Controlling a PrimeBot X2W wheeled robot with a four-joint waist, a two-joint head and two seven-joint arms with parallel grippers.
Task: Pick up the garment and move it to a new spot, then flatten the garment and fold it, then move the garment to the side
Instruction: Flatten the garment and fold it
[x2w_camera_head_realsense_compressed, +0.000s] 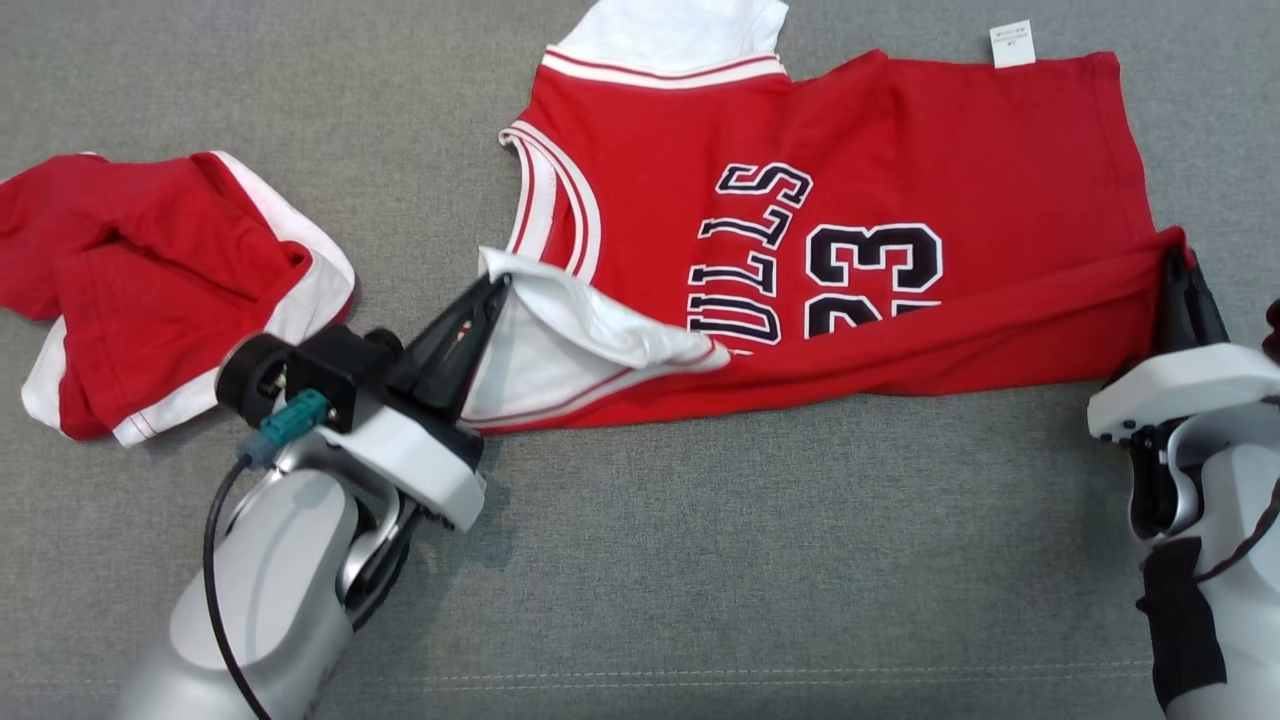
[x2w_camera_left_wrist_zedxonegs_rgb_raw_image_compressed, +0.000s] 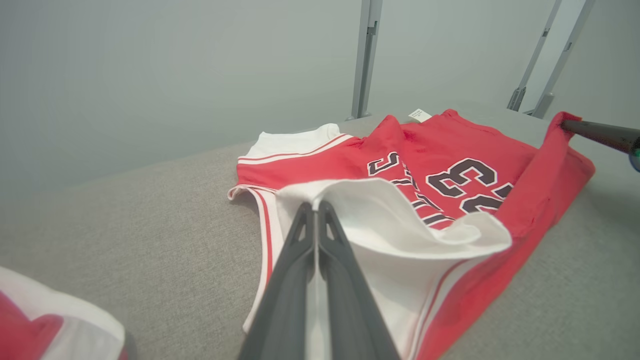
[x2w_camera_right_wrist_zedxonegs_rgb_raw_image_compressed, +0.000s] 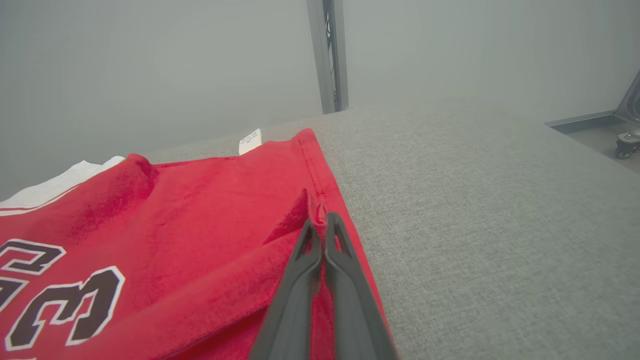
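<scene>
A: What have the left fingers (x2w_camera_head_realsense_compressed: 482, 303) got?

B: They are clamped together on the white cloth at the near left corner of the jersey (x2w_camera_head_realsense_compressed: 1000, 160). From the left wrist, a strip of that white cloth shows pinched between them, and the flap spreads out just past the tips.

A: And the right fingers (x2w_camera_head_realsense_compressed: 1182, 278)?

B: Closed too, with the red hem corner nipped between the tips at the jersey's near right end. From the right wrist, a small peak of red cloth stands up right at the tips.

A: So what about the edge between them?

B: It is raised off the tabletop (x2w_camera_head_realsense_compressed: 700, 560) and turned over toward the far side. It forms a long red band from one pair of fingers to the other. It covers the near part of the print. The letters "ULLS" and the number "23" show above it, with their nearest parts hidden.

A: Where does the rest lie?

B: Flat on the grey tabletop, in the far middle and right of the head view, with the neck end to the left and the hem to the right. A white part sticks out past the far edge, and a white tag (x2w_camera_head_realsense_compressed: 1012, 43) pokes out of that edge near the hem.

A: Anything else?

B: Red shorts (x2w_camera_head_realsense_compressed: 150, 280) with white trim lie crumpled to the left. They are apart from the jersey and just beside the left wrist.
</scene>
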